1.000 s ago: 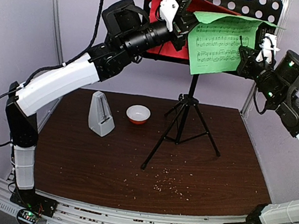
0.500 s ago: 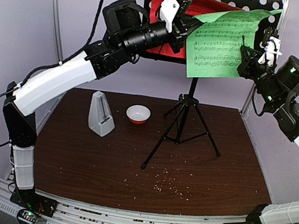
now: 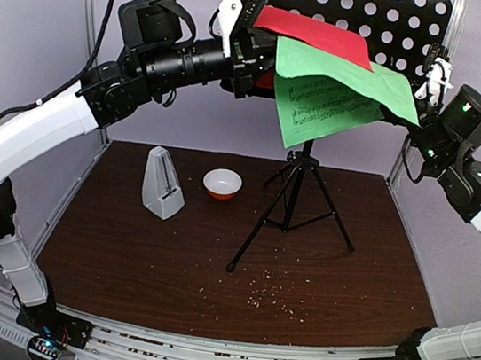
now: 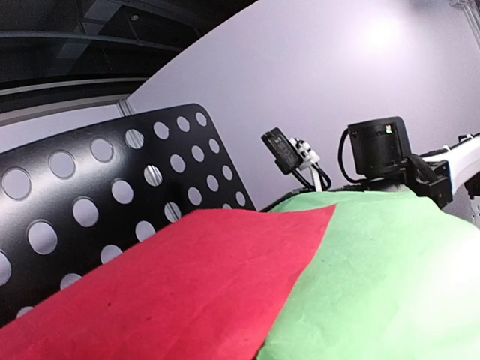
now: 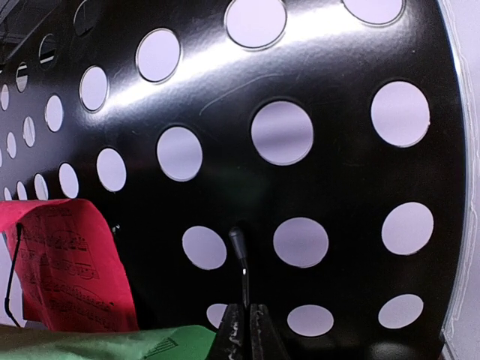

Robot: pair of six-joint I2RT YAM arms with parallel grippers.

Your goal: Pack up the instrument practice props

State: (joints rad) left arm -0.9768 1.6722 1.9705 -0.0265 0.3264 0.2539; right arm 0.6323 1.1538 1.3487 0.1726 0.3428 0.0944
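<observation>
The left jaws are clamping shut on the left edge of the red page (image 3: 319, 34), pulling it, bent over, to the left along with the green page. The right jaws are pinching shut on the stand's thin black page-holder arm, beside the green page (image 3: 344, 83), which is sagging beneath the red one. The metronome (image 3: 164, 184) is standing on the table (image 3: 167, 259), left of the stand's tripod.

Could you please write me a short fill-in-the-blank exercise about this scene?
In the top view, the metronome stands ____ of the bowl.
The sheet next to the green page is ____.
The right tool is ____ on the stand's page-holder arm.
The stand's desk has round ____.
Missing words: left; red; shut; holes.
</observation>
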